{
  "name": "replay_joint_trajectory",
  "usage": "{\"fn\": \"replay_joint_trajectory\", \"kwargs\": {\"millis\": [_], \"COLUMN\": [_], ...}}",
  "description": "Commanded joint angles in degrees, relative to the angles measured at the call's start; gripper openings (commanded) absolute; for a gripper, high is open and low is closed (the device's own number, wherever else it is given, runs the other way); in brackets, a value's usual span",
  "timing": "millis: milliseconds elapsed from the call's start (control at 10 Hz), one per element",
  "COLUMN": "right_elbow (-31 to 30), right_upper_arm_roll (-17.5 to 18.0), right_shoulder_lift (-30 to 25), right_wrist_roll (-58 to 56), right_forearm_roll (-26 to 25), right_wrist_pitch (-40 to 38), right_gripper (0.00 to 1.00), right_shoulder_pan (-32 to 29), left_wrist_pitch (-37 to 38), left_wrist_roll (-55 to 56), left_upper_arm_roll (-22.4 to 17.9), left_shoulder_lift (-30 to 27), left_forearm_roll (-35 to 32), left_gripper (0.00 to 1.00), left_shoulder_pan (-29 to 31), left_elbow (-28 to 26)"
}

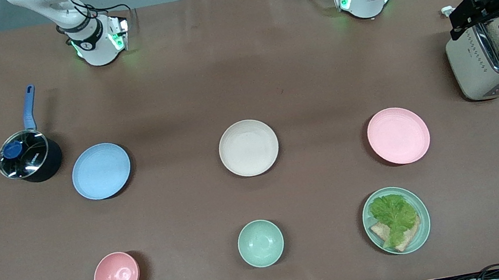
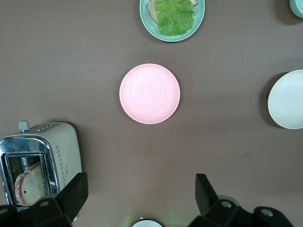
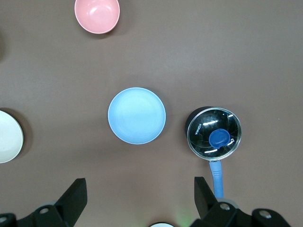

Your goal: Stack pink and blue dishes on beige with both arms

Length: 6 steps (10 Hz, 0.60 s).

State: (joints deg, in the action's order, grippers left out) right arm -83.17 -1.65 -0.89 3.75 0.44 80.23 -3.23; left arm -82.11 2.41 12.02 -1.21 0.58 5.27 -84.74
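Matte plates point(image 1: 399, 135); glossy glass pot lid point(image 1: 23, 154); shiny metal toaster point(image 1: 495, 61).

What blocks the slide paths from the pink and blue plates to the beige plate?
Nothing visible. The pink plate, beige plate and blue plate lie in one row with bare table between them.

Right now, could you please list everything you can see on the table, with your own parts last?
blue plate: one, pale blue, toward the right arm's end.
beige plate: one, cream, mid-table.
pink plate: one, pale pink, toward the left arm's end.
pink bowl: one, nearer the camera than the blue plate.
green bowl: one, nearer than the beige plate.
green plate: one, holding lettuce and bread.
saucepan: one, black, glass lid, beside the blue plate.
toaster: one, silver, bread inside.
left hand: open, over bare table near the pink plate.
right hand: open, over bare table near the blue plate.
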Motion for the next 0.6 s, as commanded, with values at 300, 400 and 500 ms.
{"fn": "replay_joint_trajectory", "kwargs": {"millis": [300,400,500], "right_elbow": [-0.06,-1.8,-4.0], "right_upper_arm_roll": [0.07,0.07,-0.02], "right_shoulder_lift": [0.28,0.28,0.8], "right_wrist_roll": [-0.76,-0.85,-1.11], "right_forearm_roll": [-1.15,-1.06,-1.06], "right_wrist_pitch": [-0.34,0.36,0.89], "right_gripper": [1.0,1.0,1.0], "right_shoulder_pan": [0.24,0.24,0.33], "left_wrist_pitch": [1.69,0.38,-2.76], "left_wrist_roll": [-0.46,-1.17,-1.96], "left_upper_arm_roll": [-0.24,-0.42,-0.94], "left_shoulder_lift": [3.47,5.32,8.12], "left_forearm_roll": [-2.5,-2.6,-2.34], "left_gripper": [1.0,1.0,1.0], "left_shoulder_pan": [0.26,0.7,2.44], "left_elbow": [2.47,2.39,1.95]}}
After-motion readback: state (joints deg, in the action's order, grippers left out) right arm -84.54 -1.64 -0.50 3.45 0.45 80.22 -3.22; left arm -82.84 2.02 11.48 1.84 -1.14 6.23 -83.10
